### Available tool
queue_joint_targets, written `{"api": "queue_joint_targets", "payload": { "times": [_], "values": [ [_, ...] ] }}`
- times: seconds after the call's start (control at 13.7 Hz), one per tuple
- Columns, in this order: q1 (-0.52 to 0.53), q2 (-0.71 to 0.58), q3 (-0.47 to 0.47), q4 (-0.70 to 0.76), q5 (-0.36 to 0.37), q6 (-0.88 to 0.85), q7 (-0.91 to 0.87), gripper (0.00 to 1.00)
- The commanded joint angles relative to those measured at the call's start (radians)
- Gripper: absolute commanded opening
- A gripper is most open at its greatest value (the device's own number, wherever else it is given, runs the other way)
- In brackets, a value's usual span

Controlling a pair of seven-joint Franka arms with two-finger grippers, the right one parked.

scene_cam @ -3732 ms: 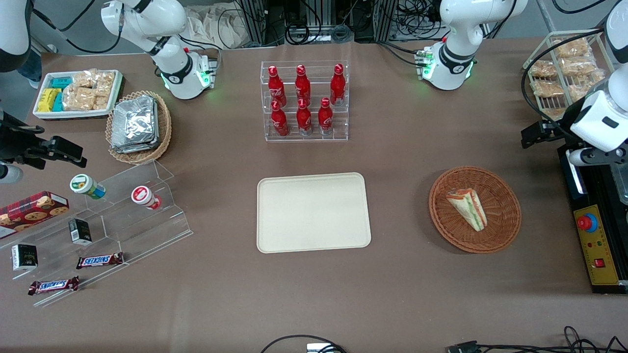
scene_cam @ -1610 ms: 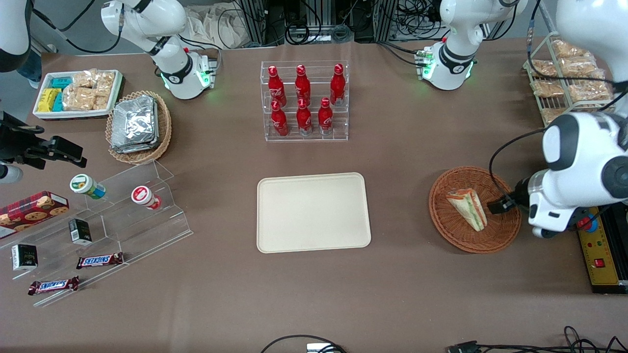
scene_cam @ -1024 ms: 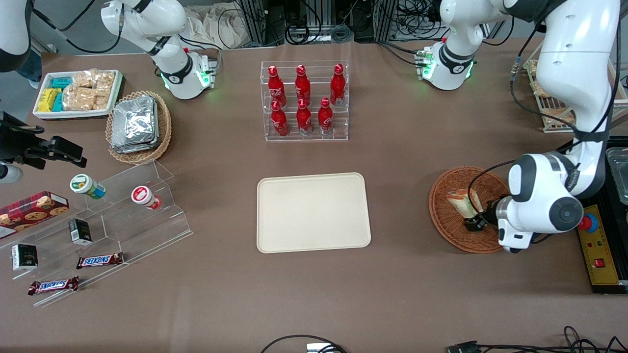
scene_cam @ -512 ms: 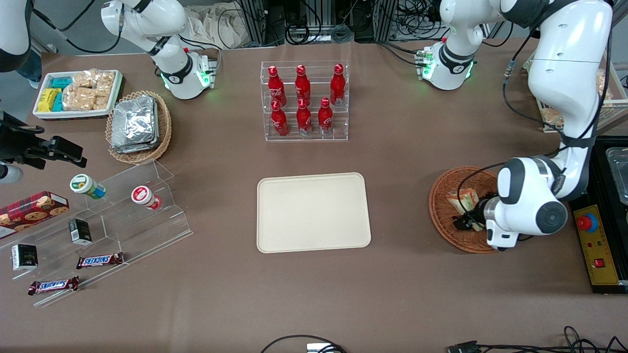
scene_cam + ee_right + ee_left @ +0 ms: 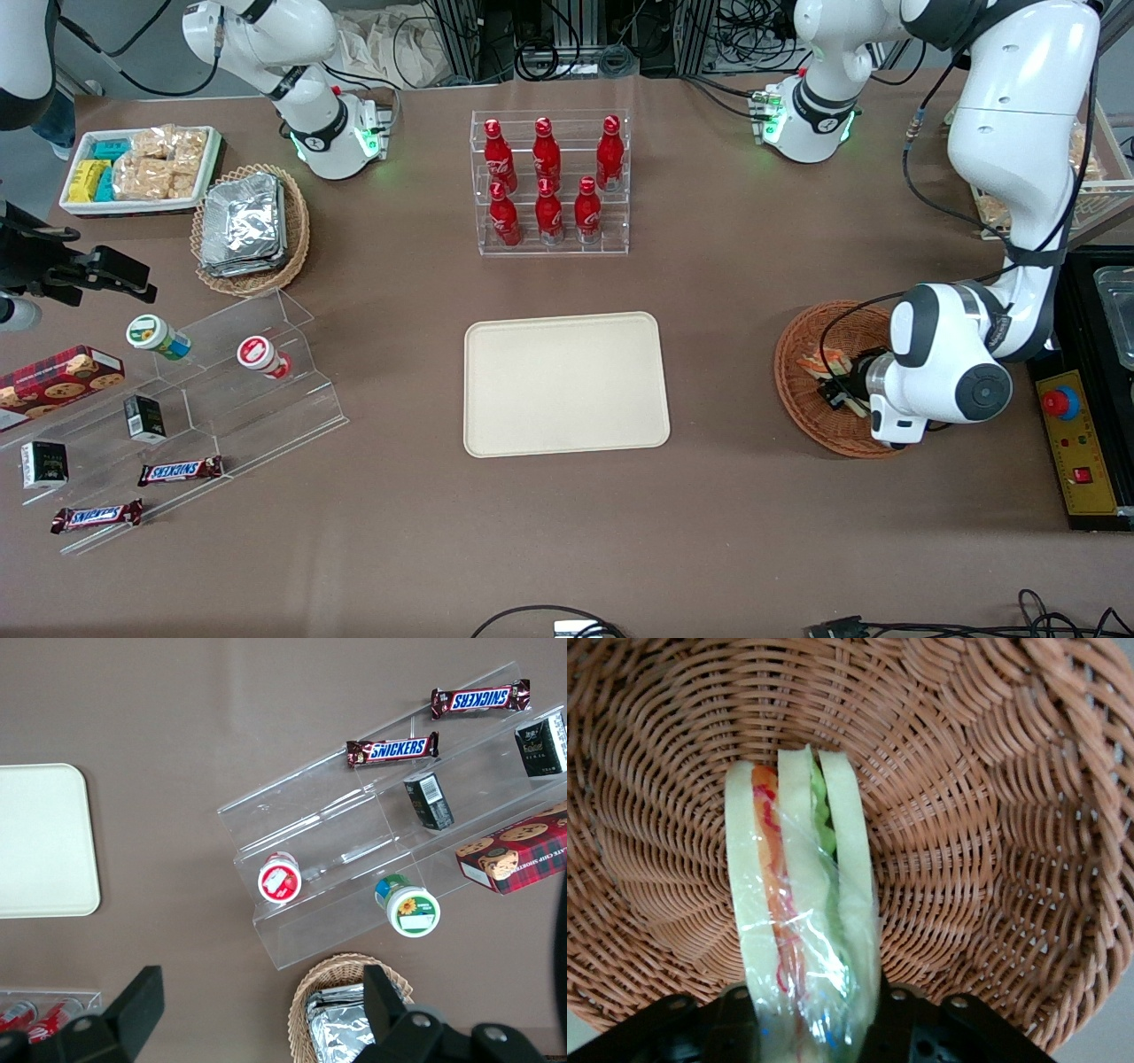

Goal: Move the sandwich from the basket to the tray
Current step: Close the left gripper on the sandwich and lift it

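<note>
Broadly, the brown table carries the cream tray at its middle, bare, with the reddish-brown wicker basket well apart from it toward the working arm's end. Down inside that basket sits the tool, its two dark fingers pressed against either bread face of the sandwich, clamping it. Wrapped in clear film, the sandwich stands on edge within the basket, green and orange layers showing.

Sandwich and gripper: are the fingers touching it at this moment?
Touching. In the left wrist view both fingers of the gripper press the sandwich sides inside the basket.
</note>
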Motion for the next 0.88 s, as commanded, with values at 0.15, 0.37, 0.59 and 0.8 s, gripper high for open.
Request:
{"api": "queue_joint_targets", "payload": {
  "times": [0.15,0.37,0.59,0.8],
  "values": [
    [0.002,-0.146,0.003,-0.021,0.007,-0.091,0.079,0.25],
    [-0.007,-0.242,-0.003,0.004,0.008,-0.158,0.266,0.25],
    [-0.027,-0.248,-0.060,0.067,0.008,-0.198,0.447,0.25],
    [-0.117,-0.208,-0.114,0.137,-0.002,-0.188,0.420,0.25]
  ]
}}
